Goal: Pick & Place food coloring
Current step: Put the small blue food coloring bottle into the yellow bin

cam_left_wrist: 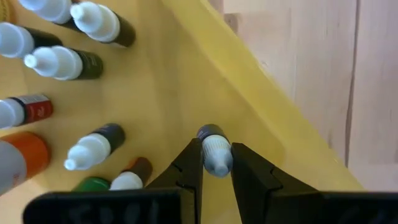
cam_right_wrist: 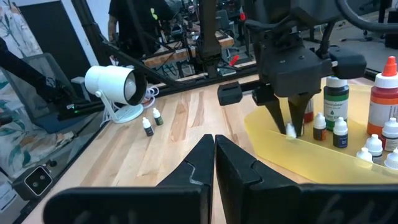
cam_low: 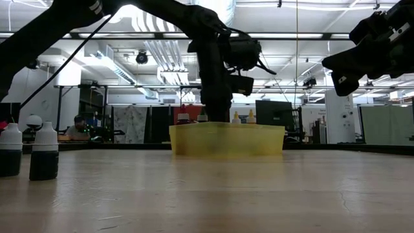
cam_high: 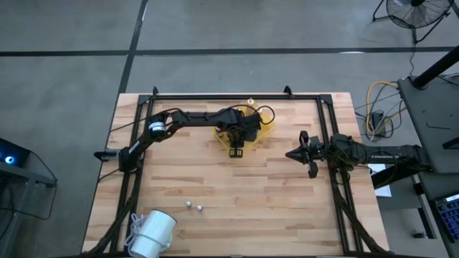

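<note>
You've got a wooden plank table (cam_high: 237,193) with a black frame (cam_high: 237,95) around its edges. A yellow plastic tray (cam_low: 226,140) sits near the far middle of the table. A white lamp (cam_high: 152,234) lies at the near left corner, cable coiled beside it. Off the table, right side: a coil of yellow cable (cam_high: 379,100) on the grey floor, and a fan (cam_high: 416,11) in the far corner. Low view shows you a person (cam_low: 79,127) seated in the room behind, plus a dark monitor (cam_low: 274,114).
</note>
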Available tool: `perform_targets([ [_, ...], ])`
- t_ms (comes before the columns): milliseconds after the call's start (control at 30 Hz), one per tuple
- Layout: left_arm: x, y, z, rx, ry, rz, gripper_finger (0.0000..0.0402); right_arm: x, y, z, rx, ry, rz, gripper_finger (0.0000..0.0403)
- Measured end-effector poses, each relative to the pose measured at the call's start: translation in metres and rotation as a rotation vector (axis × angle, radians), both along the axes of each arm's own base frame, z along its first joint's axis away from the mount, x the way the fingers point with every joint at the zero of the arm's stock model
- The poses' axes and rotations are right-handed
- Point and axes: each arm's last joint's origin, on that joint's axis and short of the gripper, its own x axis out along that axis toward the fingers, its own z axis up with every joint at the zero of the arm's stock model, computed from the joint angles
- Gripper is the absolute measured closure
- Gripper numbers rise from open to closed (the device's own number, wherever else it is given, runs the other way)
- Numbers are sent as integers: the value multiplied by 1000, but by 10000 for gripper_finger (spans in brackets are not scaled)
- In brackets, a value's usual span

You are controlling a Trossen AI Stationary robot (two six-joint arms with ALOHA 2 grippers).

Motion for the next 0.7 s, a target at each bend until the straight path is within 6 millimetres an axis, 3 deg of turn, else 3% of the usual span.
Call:
perform_targets([
  [167,-4,-2,-9,-11,36,17,360,0,0,0,0,0,0,394],
  [467,-12,-6,-1,-14,12,40,360,0,0,0,0,0,1,394],
  [700,-15,-7,-5,-28,24,60,360,0,0,0,0,4,1,394],
])
